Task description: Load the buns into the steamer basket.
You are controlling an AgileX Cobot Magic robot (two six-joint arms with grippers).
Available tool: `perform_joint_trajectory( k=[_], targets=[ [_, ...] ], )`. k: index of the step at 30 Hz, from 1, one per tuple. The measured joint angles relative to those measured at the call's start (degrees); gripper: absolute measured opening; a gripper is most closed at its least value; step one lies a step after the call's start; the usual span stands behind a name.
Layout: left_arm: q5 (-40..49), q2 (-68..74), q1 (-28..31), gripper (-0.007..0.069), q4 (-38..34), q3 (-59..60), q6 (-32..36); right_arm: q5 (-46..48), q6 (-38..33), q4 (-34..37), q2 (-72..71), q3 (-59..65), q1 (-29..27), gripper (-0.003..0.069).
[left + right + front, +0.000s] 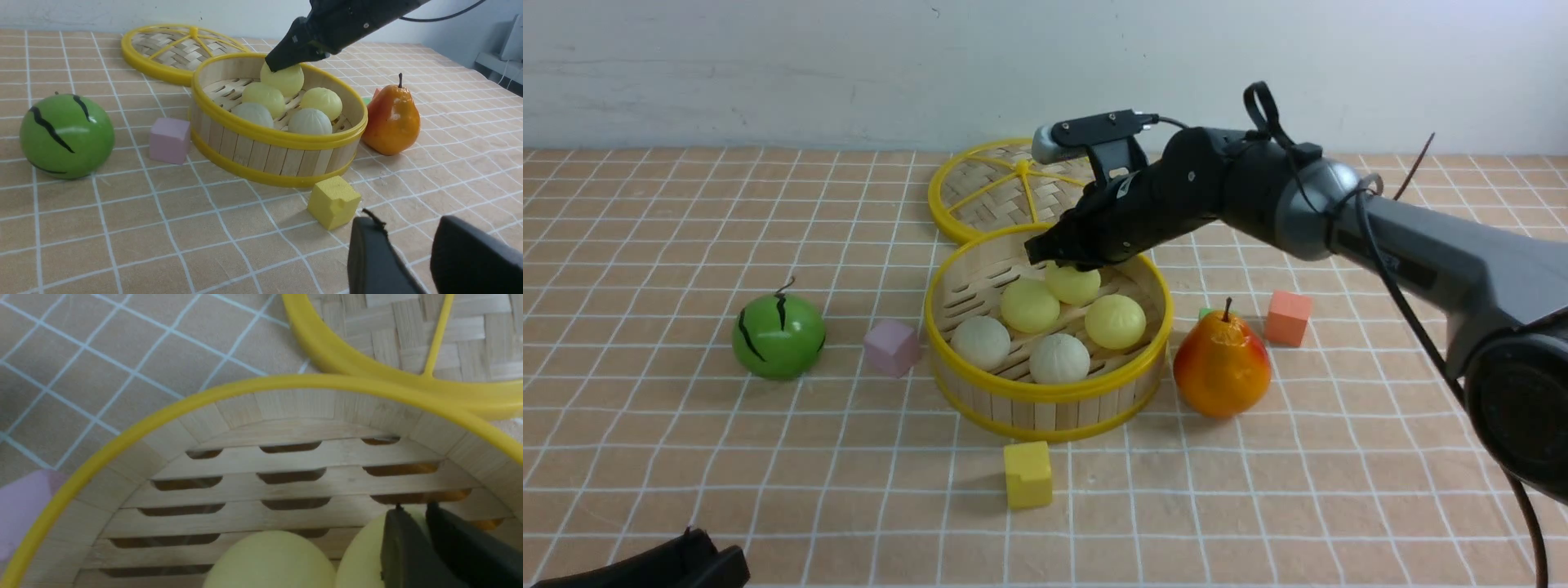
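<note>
5 round, faintly pleated buns (1058, 358) fill slatted bamboo steamer basket (1045, 396).

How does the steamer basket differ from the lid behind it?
The steamer basket is deep, with upright slat walls; the lid is flat. The basket's floor is parallel slats with slots; the lid is woven, with yellow spokes meeting at the middle. The basket holds five buns; the lid carries nothing. Both are round, bamboo-coloured with yellow rims, and sit on the table with their rims close together.
</note>
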Motion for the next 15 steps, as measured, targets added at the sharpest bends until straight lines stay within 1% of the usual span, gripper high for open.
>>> perform_joint_trajectory(
  k=[3, 4, 8, 9, 11, 13, 15],
  targets=[
    [0.0, 0.0, 0.0, 0.0227, 0.0, 0.0, 0.0, 0.2, 0.1, -0.8, 0.4, 0.0, 0.0, 0.0171],
    [0.0, 0.0, 0.0, 0.0227, 0.0, 0.0, 0.0, 0.2, 0.1, -0.9, 0.4, 0.0, 0.0, 0.0184],
    [0.0, 0.0, 0.0, 0.0229, 0.0, 0.0, 0.0, 0.5, 0.1, -1.1, 0.3, 0.0, 0.0, 0.0325],
    [0.0, 0.0, 0.0, 0.0232, 0.0, 0.0, 0.0, 1.4, 0.1, -1.3, -0.1, 0.0, 0.0, 0.0378],
    [0.0, 0.0, 0.0, 0.0235, 0.0, 0.0, 0.0, 4.3, 0.1, -2.3, -1.7, 0.1, 0.0, 0.0447],
    [0.0, 0.0, 0.0, 0.0237, 0.0, 0.0, 0.0, 8.3, 0.9, -3.1, -4.6, 0.1, 0.0, 0.0491],
    [0.0, 0.0, 0.0, 0.0237, 0.0, 0.0, 0.0, 14.1, 3.2, -5.2, -8.9, 0.1, 0.0, 0.0501]
  ],
)
